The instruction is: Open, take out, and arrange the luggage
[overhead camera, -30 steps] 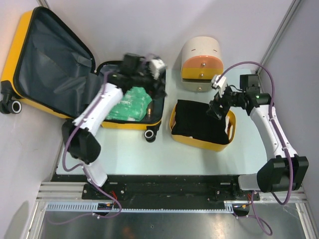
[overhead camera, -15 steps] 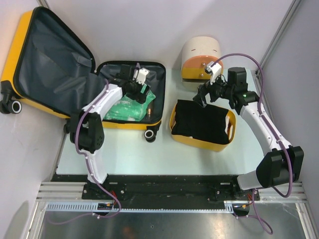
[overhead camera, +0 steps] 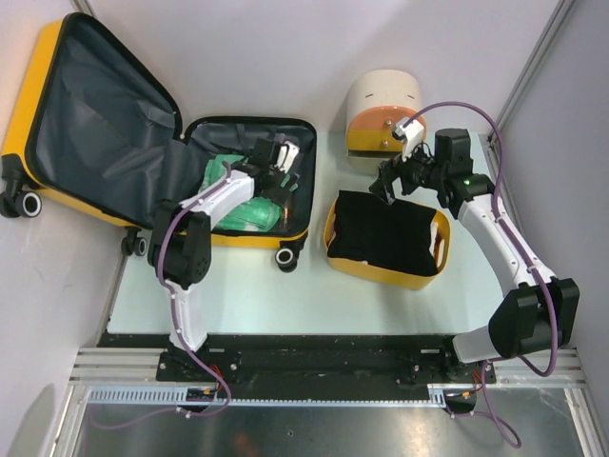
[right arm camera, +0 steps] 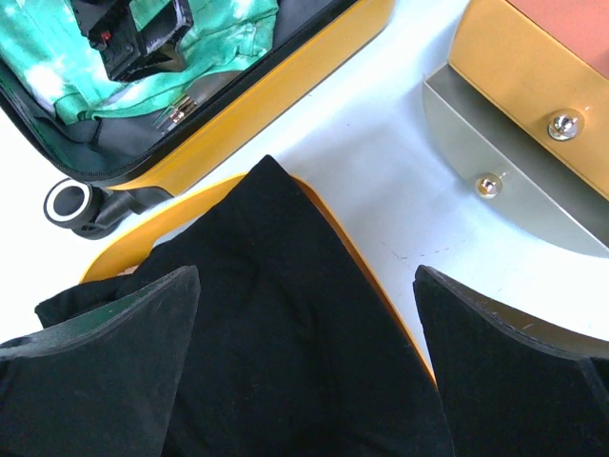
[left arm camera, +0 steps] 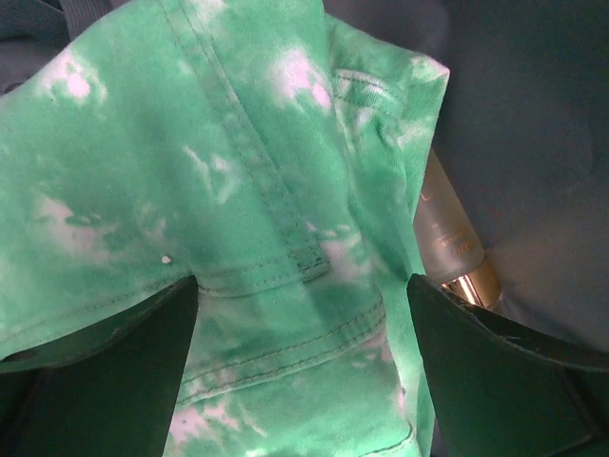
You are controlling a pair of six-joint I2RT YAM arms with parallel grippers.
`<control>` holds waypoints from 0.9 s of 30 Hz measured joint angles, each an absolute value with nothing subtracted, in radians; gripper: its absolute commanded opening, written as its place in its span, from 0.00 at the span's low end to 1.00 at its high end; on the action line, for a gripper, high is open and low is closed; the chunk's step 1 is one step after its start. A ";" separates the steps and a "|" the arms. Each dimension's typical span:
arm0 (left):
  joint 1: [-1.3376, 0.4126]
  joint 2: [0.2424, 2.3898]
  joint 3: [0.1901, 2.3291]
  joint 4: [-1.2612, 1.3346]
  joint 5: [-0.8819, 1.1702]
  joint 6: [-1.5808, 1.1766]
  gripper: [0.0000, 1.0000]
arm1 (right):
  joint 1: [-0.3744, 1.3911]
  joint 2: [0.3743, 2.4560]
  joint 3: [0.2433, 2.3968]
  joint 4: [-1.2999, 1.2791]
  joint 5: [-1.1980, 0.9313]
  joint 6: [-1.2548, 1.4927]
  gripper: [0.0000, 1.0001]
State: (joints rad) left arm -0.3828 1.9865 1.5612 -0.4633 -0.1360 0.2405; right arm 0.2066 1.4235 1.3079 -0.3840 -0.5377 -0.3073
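Observation:
The luggage (overhead camera: 249, 234), a yellow hard-shell suitcase, lies open with its dark-lined lid (overhead camera: 90, 105) propped at the far left. In its base lies a green tie-dye garment (overhead camera: 238, 208) beside a small bottle (left arm camera: 445, 233). My left gripper (overhead camera: 274, 181) hangs low inside the base. Seen from the left wrist, it (left arm camera: 303, 286) is open, a finger on either side of the garment's (left arm camera: 238, 181) seam. My right gripper (overhead camera: 386, 187) is open over the back edge of a black cloth (overhead camera: 385, 233). In the right wrist view it (right arm camera: 304, 276) holds nothing, and the luggage's (right arm camera: 285, 90) edge and wheel show.
The black cloth (right arm camera: 285, 362) fills a small yellow bin (overhead camera: 379, 274) right of the suitcase. A cream-and-orange drawer cabinet (overhead camera: 383, 107) stands behind the bin, its drawer knobs (right arm camera: 564, 124) close to my right gripper. Walls close in on the left, back and right.
My left gripper has dropped into the suitcase base onto the green garment. My right gripper shifted slightly back and left near the bin's back edge, then held still.

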 measured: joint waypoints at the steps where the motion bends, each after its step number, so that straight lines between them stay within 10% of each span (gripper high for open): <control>1: -0.392 1.987 1.552 -0.450 -0.159 0.242 0.94 | 0.207 1.423 1.308 -0.384 -0.538 -0.308 1.00; 18: -0.481 2.002 1.434 -0.275 -0.418 0.253 0.96 | 0.199 1.433 1.308 -0.392 -0.551 -0.315 1.00; 27: -0.467 1.987 1.409 -0.256 -0.414 0.277 0.18 | 0.199 1.433 1.308 -0.392 -0.557 -0.315 1.00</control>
